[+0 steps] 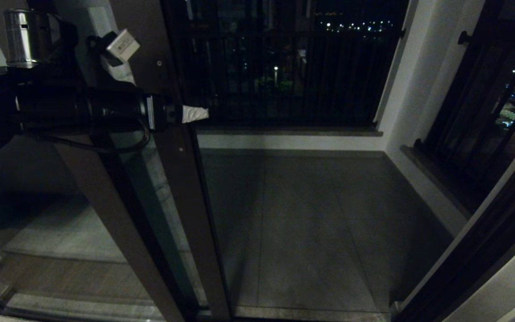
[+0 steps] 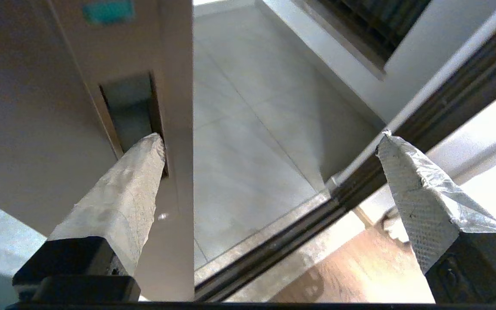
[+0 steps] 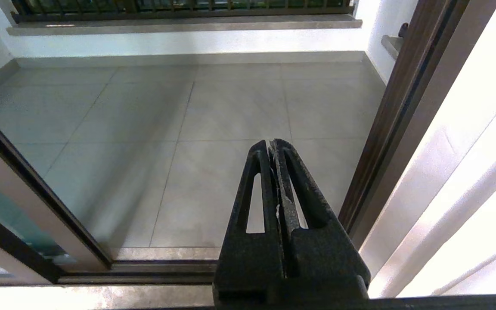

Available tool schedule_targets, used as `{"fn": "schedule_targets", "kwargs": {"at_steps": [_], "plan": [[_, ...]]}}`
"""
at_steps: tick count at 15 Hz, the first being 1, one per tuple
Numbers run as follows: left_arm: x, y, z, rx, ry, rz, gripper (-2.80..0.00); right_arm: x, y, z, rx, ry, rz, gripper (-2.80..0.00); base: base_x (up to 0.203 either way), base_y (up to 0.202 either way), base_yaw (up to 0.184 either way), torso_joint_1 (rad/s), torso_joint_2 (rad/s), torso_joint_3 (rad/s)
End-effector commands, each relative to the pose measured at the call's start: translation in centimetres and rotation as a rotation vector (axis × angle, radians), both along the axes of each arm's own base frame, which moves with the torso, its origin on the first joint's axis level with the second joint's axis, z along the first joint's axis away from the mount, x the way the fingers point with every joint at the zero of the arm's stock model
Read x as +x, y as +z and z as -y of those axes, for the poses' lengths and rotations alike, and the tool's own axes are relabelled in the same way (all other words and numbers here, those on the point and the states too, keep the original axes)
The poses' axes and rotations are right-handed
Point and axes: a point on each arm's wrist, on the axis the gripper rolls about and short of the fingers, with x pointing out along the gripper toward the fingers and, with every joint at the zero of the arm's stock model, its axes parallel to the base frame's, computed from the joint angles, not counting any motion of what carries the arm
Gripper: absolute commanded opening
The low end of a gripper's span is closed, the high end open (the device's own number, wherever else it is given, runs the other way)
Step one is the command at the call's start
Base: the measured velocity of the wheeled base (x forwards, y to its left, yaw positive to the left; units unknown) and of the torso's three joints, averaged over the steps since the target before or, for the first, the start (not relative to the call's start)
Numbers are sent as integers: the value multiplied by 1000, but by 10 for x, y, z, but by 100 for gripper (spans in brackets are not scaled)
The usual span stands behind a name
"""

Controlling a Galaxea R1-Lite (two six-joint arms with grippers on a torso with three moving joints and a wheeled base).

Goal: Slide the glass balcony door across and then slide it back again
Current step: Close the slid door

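With the left gripper (image 2: 269, 137) spread wide — one finger (image 2: 119, 193) in the door's (image 1: 181, 188) slot (image 2: 129, 114) — it could slip out.

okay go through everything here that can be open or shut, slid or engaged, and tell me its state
glass balcony door: slid aside, doorway open to the balcony
recessed slot handle: one taped fingertip at its lower end
left gripper: open wide, at the door's edge
right gripper: shut, holding nothing, off the door
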Motion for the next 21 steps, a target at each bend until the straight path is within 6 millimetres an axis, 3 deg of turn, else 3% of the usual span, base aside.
{"fn": "schedule_targets", "kwargs": {"at_steps": [1, 14, 21], "plan": [[-3, -1, -1, 2, 8, -5, 0, 0, 0, 0, 0, 0, -1, -280, 0, 0, 0, 0, 0, 0], [8, -1, 3, 2, 4, 2, 0, 0, 0, 0, 0, 0, -1, -280, 0, 0, 0, 0, 0, 0], [8, 1, 31, 3, -77, 19, 0, 0, 0, 0, 0, 0, -1, -280, 0, 0, 0, 0, 0, 0]]}}
